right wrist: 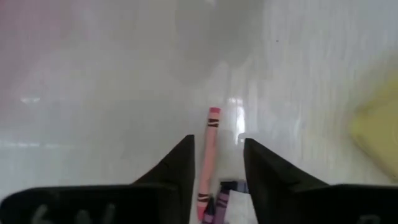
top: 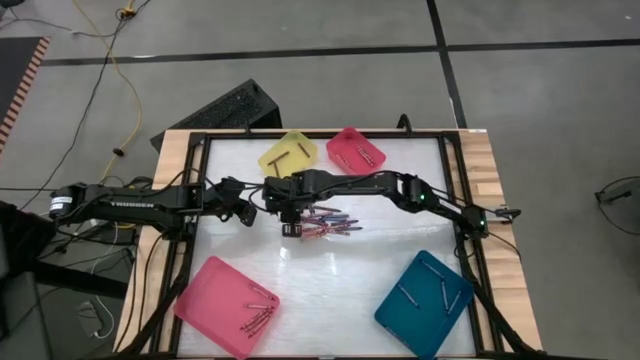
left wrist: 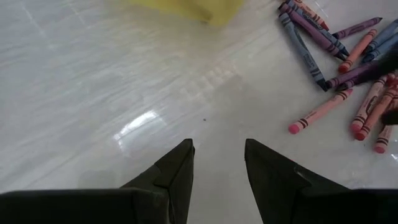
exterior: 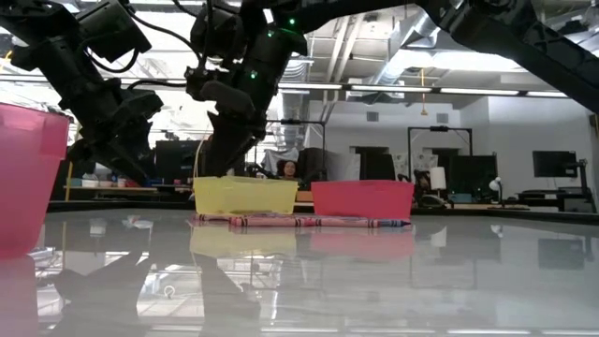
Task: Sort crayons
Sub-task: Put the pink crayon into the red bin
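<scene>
- Right gripper (right wrist: pixel 216 163) at the crayon pile (top: pixel 328 222): jaws narrowly parted, a pink crayon (right wrist: pixel 209 155) lying on the table between them.
- Left gripper (left wrist: pixel 219 163) beside the pile, jaws parted, empty.

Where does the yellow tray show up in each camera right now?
High view: yellow tray at the table's far edge, left of centre.
Low view: centre-left, behind the crayon pile.
Left wrist: top edge.
Right wrist: right edge, blurred.
Shared landmark: the crayon pile beside it.

One text could be read: the white word "TROSSEN" stood along the left arm (top: pixel 125 201), on its dark link. The wrappers of the crayons (left wrist: pixel 336 62) carried print, but it was too small to read.
</scene>
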`<action>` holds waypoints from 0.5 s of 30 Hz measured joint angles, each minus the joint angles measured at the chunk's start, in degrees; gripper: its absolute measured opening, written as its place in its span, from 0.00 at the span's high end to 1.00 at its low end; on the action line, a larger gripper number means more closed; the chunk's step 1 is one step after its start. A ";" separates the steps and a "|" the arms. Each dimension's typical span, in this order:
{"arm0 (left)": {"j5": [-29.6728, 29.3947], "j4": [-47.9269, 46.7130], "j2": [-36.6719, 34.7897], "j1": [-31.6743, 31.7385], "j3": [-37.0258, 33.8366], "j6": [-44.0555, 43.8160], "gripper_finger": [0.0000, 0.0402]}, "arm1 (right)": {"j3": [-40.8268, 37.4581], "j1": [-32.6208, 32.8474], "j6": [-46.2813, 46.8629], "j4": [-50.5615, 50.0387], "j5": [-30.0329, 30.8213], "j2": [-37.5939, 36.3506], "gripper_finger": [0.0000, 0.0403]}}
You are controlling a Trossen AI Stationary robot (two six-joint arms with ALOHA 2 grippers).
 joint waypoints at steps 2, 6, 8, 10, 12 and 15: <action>-0.02 -0.07 0.00 0.01 0.00 -0.08 0.67 | -0.50 0.01 -0.17 -0.13 -0.01 0.07 0.62; 0.00 -0.06 0.00 -0.01 0.00 -0.06 0.67 | -3.10 0.08 -0.42 2.51 -0.36 -0.13 0.60; -0.01 -0.08 0.00 0.01 0.00 -0.02 0.67 | -4.54 0.08 -0.14 2.43 -0.39 0.00 0.60; -0.02 0.00 0.00 0.01 0.00 -0.03 0.67 | -5.67 0.08 -0.08 2.38 -0.37 0.19 0.60; -0.07 0.00 0.02 0.01 0.00 -0.01 0.67 | -7.45 0.05 -0.13 4.37 -0.30 0.01 0.60; -0.09 0.00 0.01 0.01 0.00 -0.01 0.67 | -8.41 -0.33 0.22 3.68 -0.28 0.08 0.60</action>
